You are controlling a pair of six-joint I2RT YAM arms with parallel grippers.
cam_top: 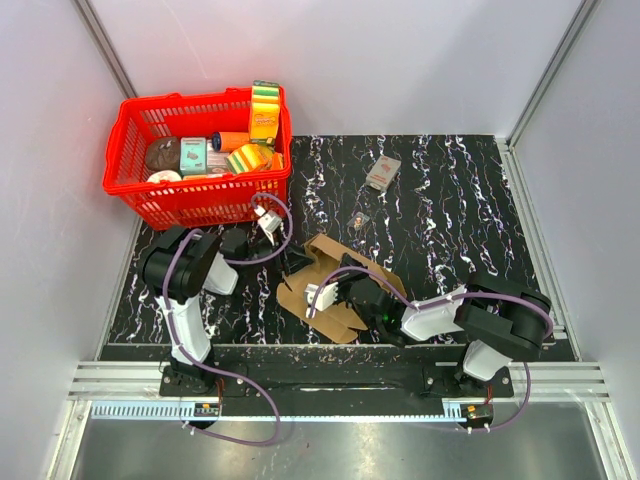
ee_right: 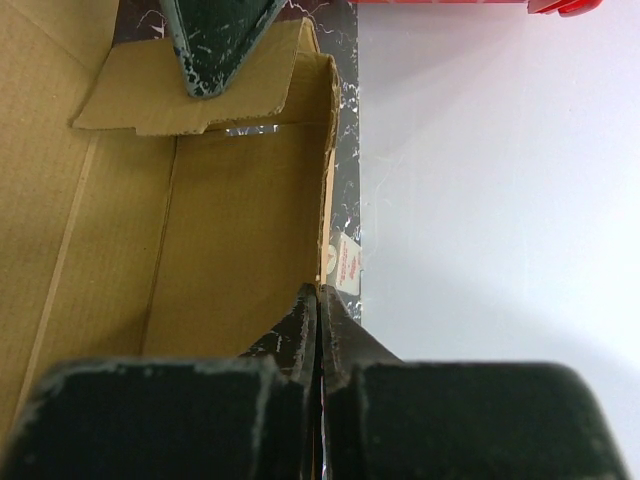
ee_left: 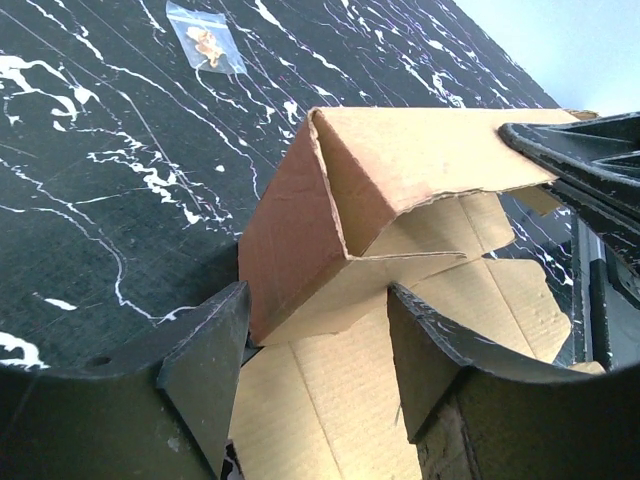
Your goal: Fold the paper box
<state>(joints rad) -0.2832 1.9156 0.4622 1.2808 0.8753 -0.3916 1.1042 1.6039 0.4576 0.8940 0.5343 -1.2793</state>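
The right tool (ee_right: 319,300) pinches the plain brown cardboard paper box (cam_top: 330,265), left tool (ee_left: 318,300) spread beside it; that thin-edge grip may slip.

Black marbled table (cam_top: 450,220) between plain white walls (cam_top: 350,60)

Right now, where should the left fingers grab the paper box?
Probably the paper box's raised wall, at its free end's thin top edge, coming from the left. It stands up off the table, so a finger fits on each face, and the right fingers pinch it near its middle.
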